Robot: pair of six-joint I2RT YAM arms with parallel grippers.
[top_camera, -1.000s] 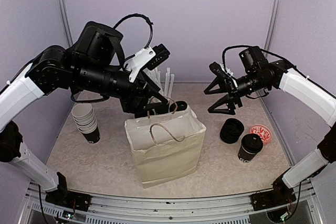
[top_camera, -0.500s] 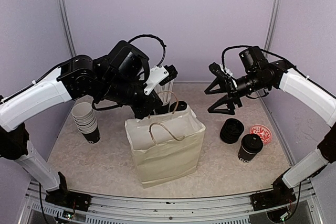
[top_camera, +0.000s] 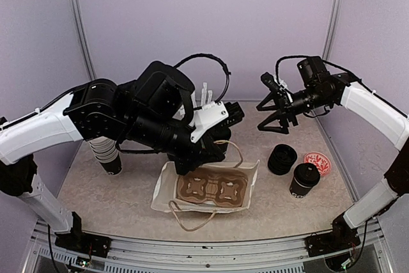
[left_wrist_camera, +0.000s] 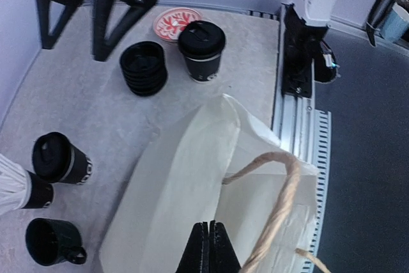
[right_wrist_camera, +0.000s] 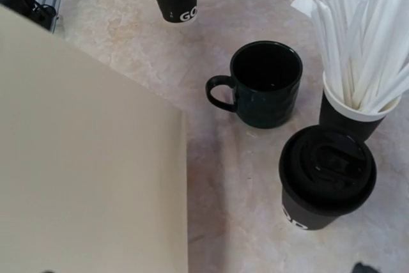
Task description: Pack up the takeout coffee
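One takeout coffee [top_camera: 304,180], a black lidded cup with white lettering, stands at the right [left_wrist_camera: 201,49]. A second lidded takeout coffee [right_wrist_camera: 326,183] stands by the straws [left_wrist_camera: 61,158]; my left arm hides it from the top camera. The cream paper bag [top_camera: 165,190] gapes toward the top camera, a brown cup carrier [top_camera: 212,190] inside. My left gripper [left_wrist_camera: 209,247] is shut on the bag's far wall [top_camera: 208,156]. My right gripper [top_camera: 278,116] hangs open and empty, above the table behind the lid stack.
A stack of black lids [top_camera: 282,159] and a red patterned disc [top_camera: 317,163] lie beside the right cup. Nested empty cups [top_camera: 105,151] stand at the left. A dark mug [right_wrist_camera: 265,84] and a cup of white straws [right_wrist_camera: 364,43] stand behind the bag.
The left gripper closed on the bag's far wall and swung right and down. The bag went from upright to gaping toward the camera, showing the carrier. The right gripper stayed at about the same height.
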